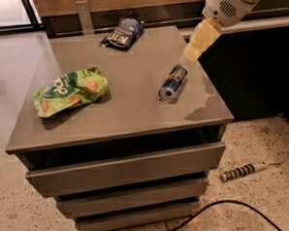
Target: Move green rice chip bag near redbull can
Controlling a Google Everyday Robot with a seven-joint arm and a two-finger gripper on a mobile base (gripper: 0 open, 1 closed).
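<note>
We see the green chip bag (70,91) lying well left of the can (173,83) on the cabinet (132,64).
The gripper (190,55) hangs just behind the can's far end (whether parted or closed, we can't make out); a dark blue bag (122,33) lies well behind the can, to its left.

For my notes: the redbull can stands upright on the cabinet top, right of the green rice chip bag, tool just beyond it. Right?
No: the camera view shows the redbull can lying on its side, right of the green rice chip bag, tool just beyond it.
</note>
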